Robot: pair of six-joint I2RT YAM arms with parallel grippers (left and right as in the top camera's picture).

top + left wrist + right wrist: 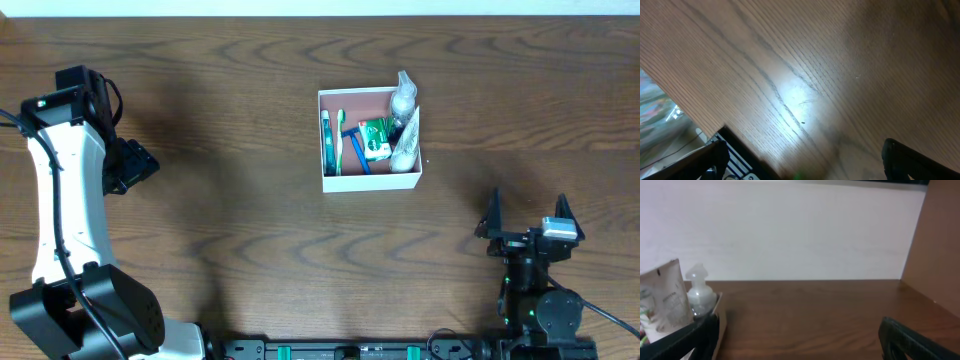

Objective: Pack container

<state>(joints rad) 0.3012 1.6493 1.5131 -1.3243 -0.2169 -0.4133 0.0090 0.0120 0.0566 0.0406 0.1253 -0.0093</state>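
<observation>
From overhead, the container (333,183) sits on the wooden table (230,100), a square box with white walls and a pink floor, its top open. Inside it, a green toothbrush (339,135) lies along its left wall with a blue-handled item (356,152) just beside it. A green packet (375,140) is in the middle, and a white tube (406,148) and a clear bottle (403,92) lean along the right wall. The left gripper (133,165) hangs well to the left of the container on its white arm; from here I cannot tell how its jaws stand. The right gripper (528,208) is below and to the right of the container, apart from it, its two fingers spread wide with only table between them. In the left wrist view, the left gripper (805,147) shows its dark fingers at the two lower corners, set far apart and holding nothing. Bare wood grain fills the space between them, and the container is out of this view. In the right wrist view, the right gripper (800,330) is likewise spread wide and empty. The container's corner (721,322) shows at the left edge behind the left finger, with the white tube (665,305) and the clear bottle (700,292) rising from it against a pale wall (800,230).
</observation>
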